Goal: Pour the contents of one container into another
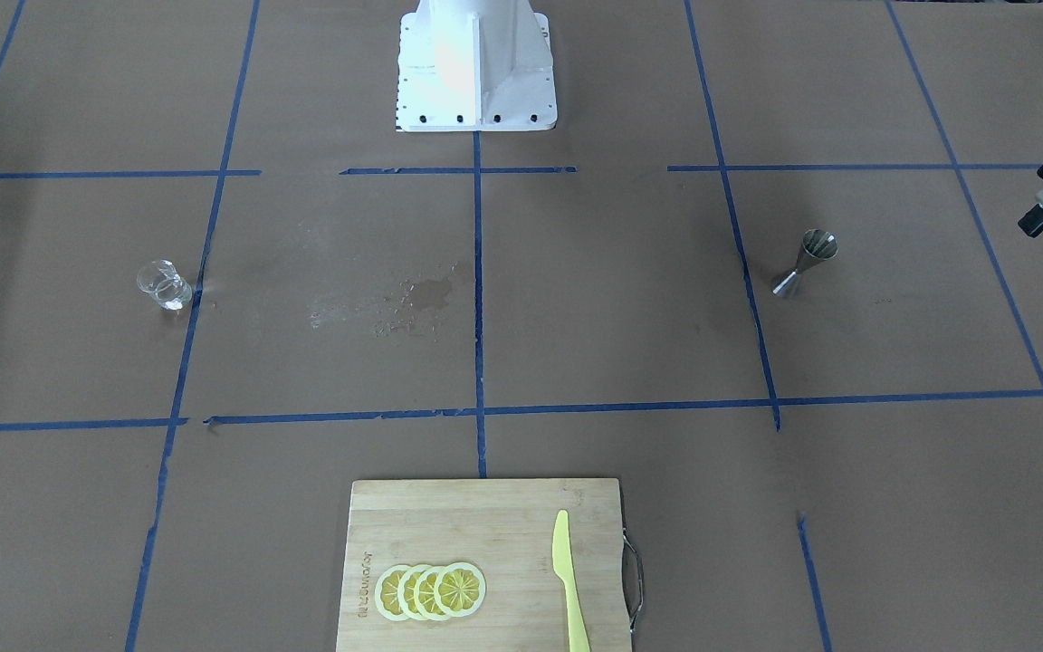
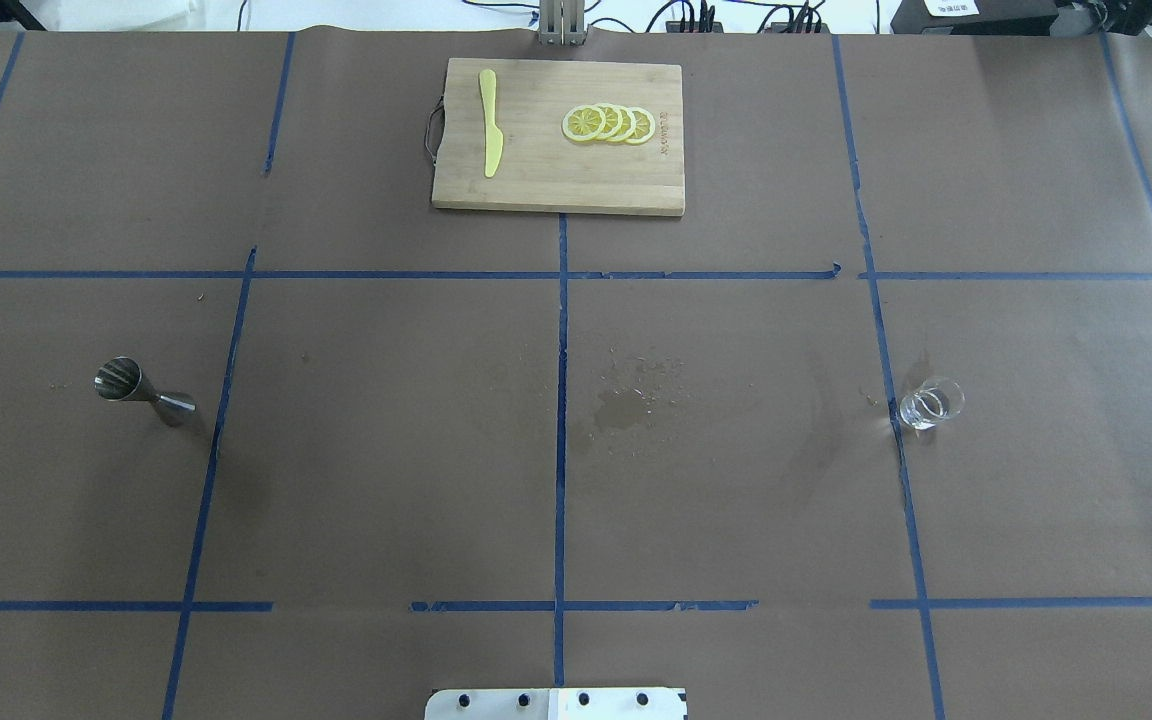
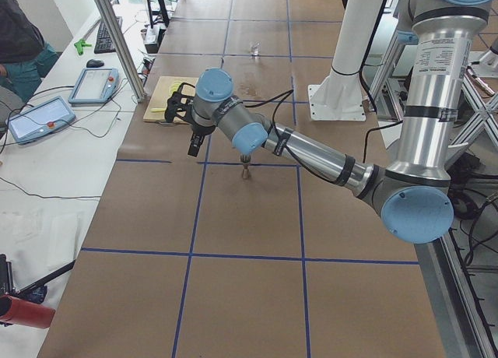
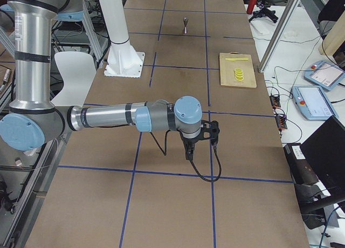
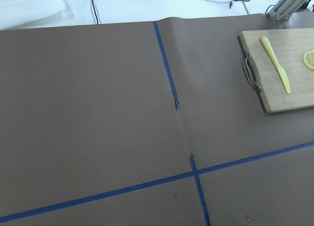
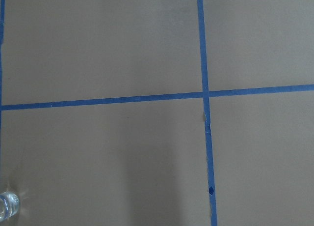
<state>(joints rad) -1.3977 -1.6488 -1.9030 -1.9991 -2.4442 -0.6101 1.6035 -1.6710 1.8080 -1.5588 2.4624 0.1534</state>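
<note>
The clear glass beaker (image 2: 931,403) stands upright on the robot's right side of the table, also seen at the front view's left (image 1: 164,285) and in the bottom left corner of the right wrist view (image 6: 7,207). The steel hourglass jigger (image 2: 144,392) stands upright on the left side (image 1: 807,263). My left gripper (image 3: 194,145) hangs above the table a little outward of the jigger; only part of it shows at the front view's right edge (image 1: 1042,213), and it is open. My right gripper (image 4: 188,152) hangs above the table; I cannot tell whether it is open or shut.
A wooden cutting board (image 2: 536,180) lies at the far middle edge with a yellow plastic knife (image 2: 490,135) and several lemon slices (image 2: 608,124). A damp stain (image 2: 626,400) marks the brown paper mid-table. The robot's white base (image 1: 476,63) stands on the near side.
</note>
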